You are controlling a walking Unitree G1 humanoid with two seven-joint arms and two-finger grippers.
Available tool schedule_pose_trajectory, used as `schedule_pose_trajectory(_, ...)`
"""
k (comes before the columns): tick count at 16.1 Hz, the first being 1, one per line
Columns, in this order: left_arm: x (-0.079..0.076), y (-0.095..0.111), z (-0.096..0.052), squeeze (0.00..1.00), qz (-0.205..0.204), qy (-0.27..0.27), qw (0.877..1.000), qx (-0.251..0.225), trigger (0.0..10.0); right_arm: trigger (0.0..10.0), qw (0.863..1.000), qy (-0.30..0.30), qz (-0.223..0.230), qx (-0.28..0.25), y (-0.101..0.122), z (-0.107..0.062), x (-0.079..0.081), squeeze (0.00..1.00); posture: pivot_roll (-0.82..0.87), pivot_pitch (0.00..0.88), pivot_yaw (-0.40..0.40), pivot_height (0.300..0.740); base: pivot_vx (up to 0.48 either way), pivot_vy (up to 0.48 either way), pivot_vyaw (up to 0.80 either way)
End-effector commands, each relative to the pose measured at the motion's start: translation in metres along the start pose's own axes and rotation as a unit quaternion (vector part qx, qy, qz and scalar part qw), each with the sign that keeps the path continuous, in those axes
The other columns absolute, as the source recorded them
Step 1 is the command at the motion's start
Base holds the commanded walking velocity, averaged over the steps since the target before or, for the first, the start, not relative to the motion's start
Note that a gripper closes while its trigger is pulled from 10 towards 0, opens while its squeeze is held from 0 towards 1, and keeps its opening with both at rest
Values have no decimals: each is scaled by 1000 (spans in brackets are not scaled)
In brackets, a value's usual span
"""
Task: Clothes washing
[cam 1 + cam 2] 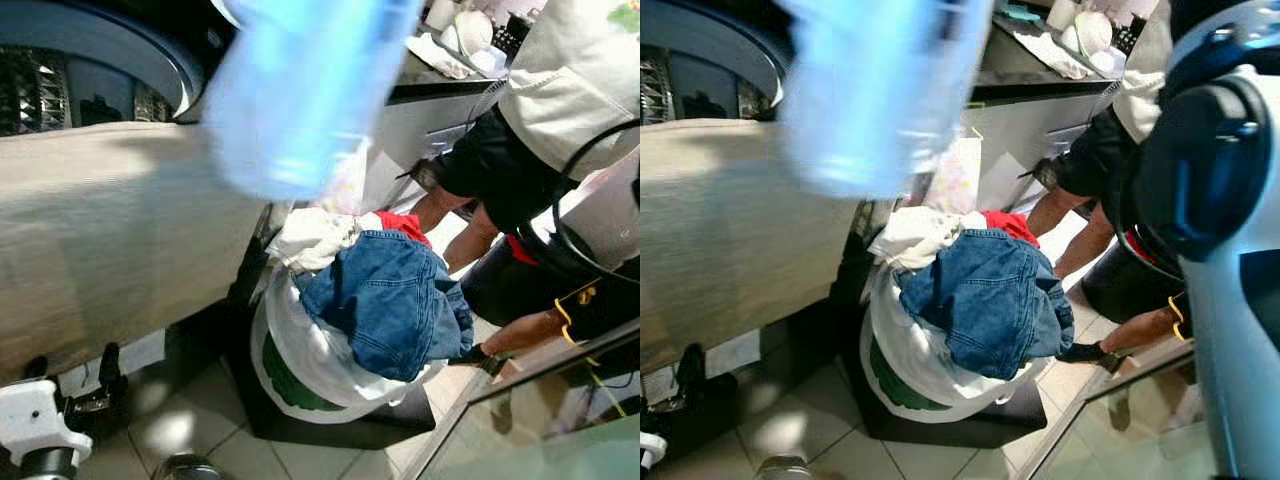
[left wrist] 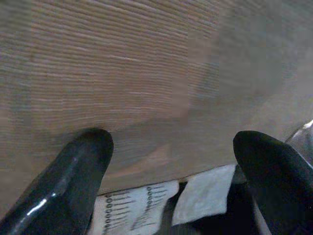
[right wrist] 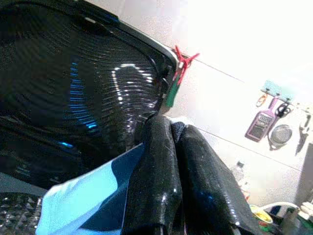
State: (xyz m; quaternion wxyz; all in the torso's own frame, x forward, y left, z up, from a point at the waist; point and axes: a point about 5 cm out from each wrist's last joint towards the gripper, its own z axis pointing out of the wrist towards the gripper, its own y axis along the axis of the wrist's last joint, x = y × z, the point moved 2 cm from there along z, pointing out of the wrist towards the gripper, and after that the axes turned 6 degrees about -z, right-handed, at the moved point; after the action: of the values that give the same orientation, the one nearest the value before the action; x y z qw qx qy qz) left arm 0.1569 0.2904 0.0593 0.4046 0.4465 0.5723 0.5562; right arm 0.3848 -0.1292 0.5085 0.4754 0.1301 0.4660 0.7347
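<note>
A light blue garment (image 1: 300, 90) hangs blurred above the top-loading washing machine (image 1: 110, 230), beside its open drum (image 1: 70, 80). My right gripper (image 3: 173, 127) is shut on this blue cloth (image 3: 83, 205), with the raised dark lid (image 3: 73, 83) behind it. A white laundry basket (image 1: 300, 370) stands on a low black platform against the washer, piled with a denim piece (image 1: 390, 300), a white cloth (image 1: 315, 238) and a red one (image 1: 405, 225). My left gripper (image 2: 171, 147) is held low by the washer's beige front panel, open, with nothing between its fingers.
A person (image 1: 560, 90) in a pale top and dark shorts bends close on the right, one foot (image 1: 480, 352) low beside the basket. A glass pane (image 1: 540, 410) crosses the near right corner. A counter (image 1: 450, 50) with dishes runs behind. Tiled floor (image 1: 180, 420) lies below.
</note>
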Motion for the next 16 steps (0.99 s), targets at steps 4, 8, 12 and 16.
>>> schedule_pose_trajectory(4, -42, 13, 14, 0, 1, -50, 999, -17, 10000, 0, 999, -35, -19, 5, -4, -12, -17, 0, 305, 0, -294, 740, 0, 0, 0)
schedule_pose_trajectory(8, -56, 20, 28, 0, 3, -64, 998, -19, 10000, 0, 999, -46, -28, 6, -2, -15, -22, 0, 284, 0, -280, 740, 0, 0, 0)
schedule_pose_trajectory(12, -73, 34, 34, 0, 4, -78, 996, -40, 10000, 0, 997, -59, -45, 14, 0, -21, -31, 0, 264, 0, -289, 740, 0, 0, 0)
schedule_pose_trajectory(16, -94, 38, 40, 0, -4, -98, 994, -50, 10000, 0, 996, -71, -58, 20, 4, -26, -38, 0, 233, 0, -305, 740, 0, 0, 0)
